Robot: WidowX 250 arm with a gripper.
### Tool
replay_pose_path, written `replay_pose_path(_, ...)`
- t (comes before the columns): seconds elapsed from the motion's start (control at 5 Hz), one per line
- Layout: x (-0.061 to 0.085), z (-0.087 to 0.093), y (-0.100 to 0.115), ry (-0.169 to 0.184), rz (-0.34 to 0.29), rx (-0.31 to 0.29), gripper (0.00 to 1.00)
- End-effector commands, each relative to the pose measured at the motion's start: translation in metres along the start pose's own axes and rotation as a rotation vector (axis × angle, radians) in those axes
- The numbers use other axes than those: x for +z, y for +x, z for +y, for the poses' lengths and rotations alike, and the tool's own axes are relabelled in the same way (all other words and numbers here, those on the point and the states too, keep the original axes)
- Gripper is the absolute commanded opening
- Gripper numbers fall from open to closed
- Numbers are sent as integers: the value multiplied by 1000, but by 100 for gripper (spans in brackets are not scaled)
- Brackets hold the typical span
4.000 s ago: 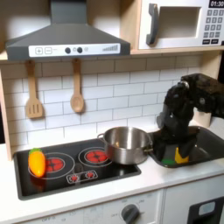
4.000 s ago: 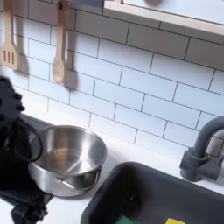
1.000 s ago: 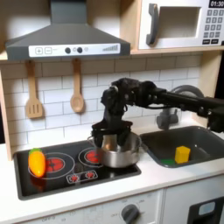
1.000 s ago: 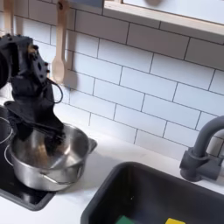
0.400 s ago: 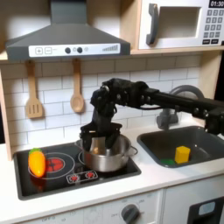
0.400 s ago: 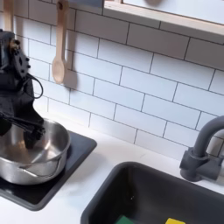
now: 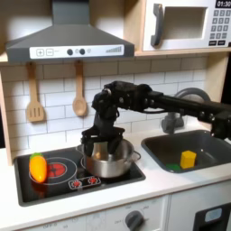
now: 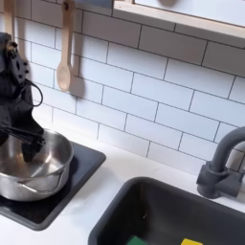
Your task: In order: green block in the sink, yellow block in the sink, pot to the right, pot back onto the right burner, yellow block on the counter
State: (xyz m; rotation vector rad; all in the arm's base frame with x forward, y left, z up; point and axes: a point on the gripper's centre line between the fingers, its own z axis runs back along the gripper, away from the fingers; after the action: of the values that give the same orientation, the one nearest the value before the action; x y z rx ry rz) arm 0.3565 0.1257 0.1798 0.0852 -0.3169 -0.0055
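The steel pot (image 7: 112,165) (image 8: 40,178) sits on the black cooktop's right burner in the first exterior view. My gripper (image 7: 100,147) (image 8: 28,146) reaches down from the arm over the pot and is fully open. The yellow block (image 7: 188,159) (image 8: 194,242) stands inside the dark grey sink (image 7: 213,146) (image 8: 177,206). Beside it in the basin lies the green block (image 8: 137,240), cut by the second exterior view's bottom edge. The cream counter (image 7: 161,185) (image 8: 117,168) surrounds the cooktop and the sink.
An orange oval toy (image 7: 37,167) stands on the left burner. The dark faucet (image 8: 220,163) rises behind the sink. A wooden spatula (image 7: 34,96) and spoon (image 7: 79,92) hang on the tiled wall under the range hood. A microwave (image 7: 185,24) sits up right.
The arm left the sink, reached into the pot and slid it towards the first exterior view's left, from beside the sink onto the right burner. The last half second shows only a slight shift.
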Motion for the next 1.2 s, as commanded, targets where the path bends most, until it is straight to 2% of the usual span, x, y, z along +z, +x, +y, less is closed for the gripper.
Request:
replay_pose_path(0.0,25,-24,1,-66,-47,-27,100)
replay_pose_path(0.2,40,-33,-1,-82,-78,-38,100)
replay_pose_path(0.4,46,-48,-5,-108,-90,-59,100)
replay_pose_path(0.6,49,-74,-7,-144,-96,-84,100)
replay_pose_path(0.8,44,-99,-7,-182,-84,-129,100)
replay_pose_path(1.0,40,-121,-1,-187,-81,-191,100)
